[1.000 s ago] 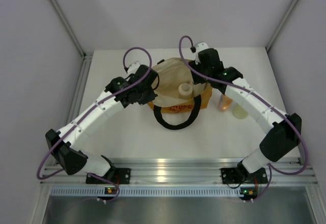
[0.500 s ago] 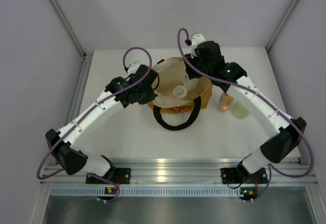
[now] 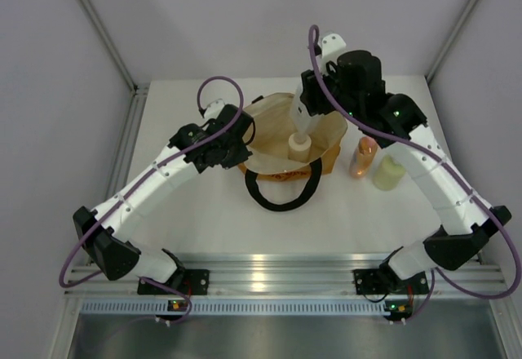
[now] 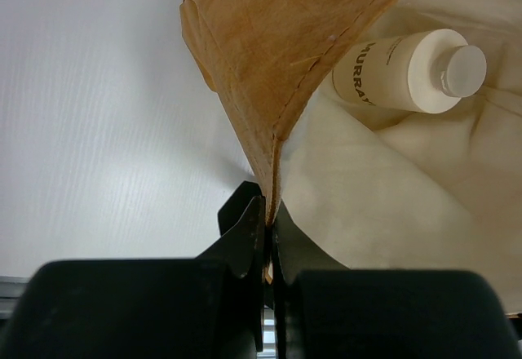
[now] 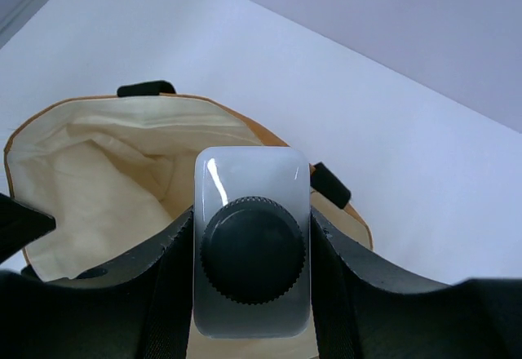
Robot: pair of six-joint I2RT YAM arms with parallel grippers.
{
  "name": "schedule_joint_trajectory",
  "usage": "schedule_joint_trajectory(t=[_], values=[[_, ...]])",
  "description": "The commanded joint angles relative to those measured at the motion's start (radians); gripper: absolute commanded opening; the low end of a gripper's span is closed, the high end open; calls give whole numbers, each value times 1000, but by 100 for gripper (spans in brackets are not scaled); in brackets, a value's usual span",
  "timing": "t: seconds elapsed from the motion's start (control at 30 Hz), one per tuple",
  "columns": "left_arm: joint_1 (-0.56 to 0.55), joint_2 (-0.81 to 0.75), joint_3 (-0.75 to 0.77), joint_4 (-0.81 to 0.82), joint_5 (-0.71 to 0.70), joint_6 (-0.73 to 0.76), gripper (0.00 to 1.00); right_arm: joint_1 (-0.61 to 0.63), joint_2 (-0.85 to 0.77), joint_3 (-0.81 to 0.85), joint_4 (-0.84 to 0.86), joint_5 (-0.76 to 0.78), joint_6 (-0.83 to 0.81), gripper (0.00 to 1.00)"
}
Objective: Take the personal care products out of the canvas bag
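Observation:
The canvas bag [image 3: 273, 130] stands open mid-table, its cream lining showing. My left gripper [image 3: 243, 145] is shut on its left rim [image 4: 273, 143] and holds the mouth open. My right gripper [image 3: 303, 121] is shut on the clear bottle with the black cap [image 5: 253, 249] and holds it tilted above the bag's mouth [image 5: 106, 179]. The short cream cylinder [image 3: 299, 147] lies inside the bag and also shows in the left wrist view [image 4: 408, 73]. The orange bottle with the pink cap [image 3: 363, 157] and the yellow-green bottle [image 3: 388, 173] stand on the table right of the bag.
The bag's black loop handle [image 3: 283, 189] lies on the table in front of it; another handle end [image 5: 328, 184] hangs at the far rim. Grey walls enclose the white table [image 3: 204, 220] on three sides.
My right gripper has risen out of the bag with the clear bottle in it. The left gripper has kept its hold on the rim.

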Motion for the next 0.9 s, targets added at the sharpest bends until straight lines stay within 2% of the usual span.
schedule_joint_trajectory(t=[0.0,0.23,0.5,0.73,0.87], values=[[-3,2,-10,25,-12,-16,0,9,-97,125,109,52,0,0],[-3,-6,-24,27,-4,-19,0,9,-115,188,97,87,37,0],[-3,-12,-29,27,2,-14,0,-12,-138,222,97,205,-15,0],[-3,-14,-30,27,6,-10,0,-95,-152,228,89,189,39,0],[-3,-14,-29,27,6,-7,0,-182,-165,225,89,152,76,0]])
